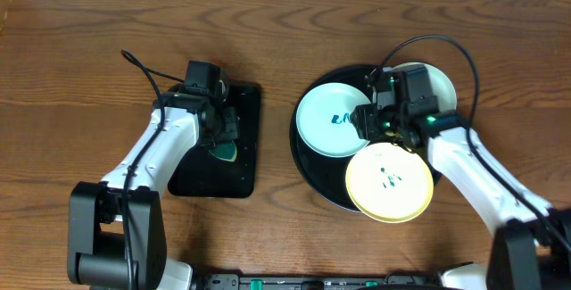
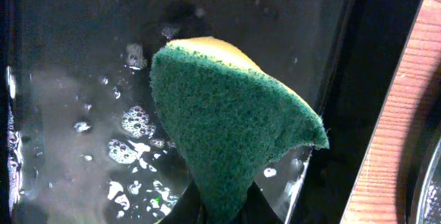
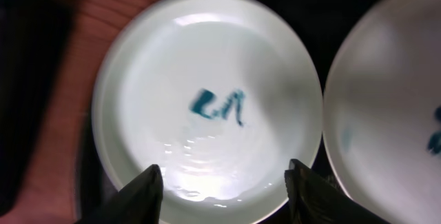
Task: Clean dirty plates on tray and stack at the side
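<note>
While the left pincer (image 1: 223, 136) grips a green-and-yellow sponge (image 2: 227, 120) over the sudsy rectangular black tray (image 1: 243, 176) left of the surface's (image 1: 89, 40) middle, the right pincer (image 3: 224, 182) hangs with jaws half open over a pale blue-white plate (image 3: 207, 65) bearing a blue-green scribble. That plate lies in the left part of the round black tray (image 1: 308, 172), right of the surface's middle; a scribbled pale yellow plate (image 1: 390, 185) overlaps the tray's near rim, and a third pale plate (image 1: 442, 81) sits at its far right rim.
</note>
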`<state>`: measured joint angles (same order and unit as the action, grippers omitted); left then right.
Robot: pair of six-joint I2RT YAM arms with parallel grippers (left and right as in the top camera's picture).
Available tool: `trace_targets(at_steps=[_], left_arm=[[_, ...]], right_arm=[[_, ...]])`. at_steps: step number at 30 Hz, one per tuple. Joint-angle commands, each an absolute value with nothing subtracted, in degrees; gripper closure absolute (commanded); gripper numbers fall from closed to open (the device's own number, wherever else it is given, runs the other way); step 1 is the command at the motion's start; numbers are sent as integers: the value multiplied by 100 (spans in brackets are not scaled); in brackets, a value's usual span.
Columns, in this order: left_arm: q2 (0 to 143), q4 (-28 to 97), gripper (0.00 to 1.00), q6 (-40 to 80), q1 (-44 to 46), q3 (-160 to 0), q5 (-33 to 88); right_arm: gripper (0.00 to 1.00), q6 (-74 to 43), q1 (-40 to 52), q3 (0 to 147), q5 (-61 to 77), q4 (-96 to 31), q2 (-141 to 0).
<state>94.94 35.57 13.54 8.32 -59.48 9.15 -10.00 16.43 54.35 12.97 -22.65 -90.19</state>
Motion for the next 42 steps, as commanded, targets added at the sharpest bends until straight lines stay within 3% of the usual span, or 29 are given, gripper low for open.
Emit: trace_targets(at_steps=[1, 16, 28, 35, 42], left_arm=[[9483, 3568, 93, 1385, 834, -5920, 987], [9483, 3568, 92, 1385, 834, -5920, 987], [9483, 3568, 92, 1385, 834, -5920, 987], [9478, 3540, 93, 1380, 834, -5922, 987], [9056, 3463, 93, 1229, 849, -6307, 991]], right_arm=[[48, -1750, 1688, 5544, 1037, -2265, -9358], [49, -2484, 1699, 5537, 220, -2547, -9708], [69, -2871, 1706, 5537, 456, -2359, -10169], [89, -2867, 1848, 5537, 799, -1914, -10328], [98, -2867, 1922, 5540, 777, -1883, -10326]])
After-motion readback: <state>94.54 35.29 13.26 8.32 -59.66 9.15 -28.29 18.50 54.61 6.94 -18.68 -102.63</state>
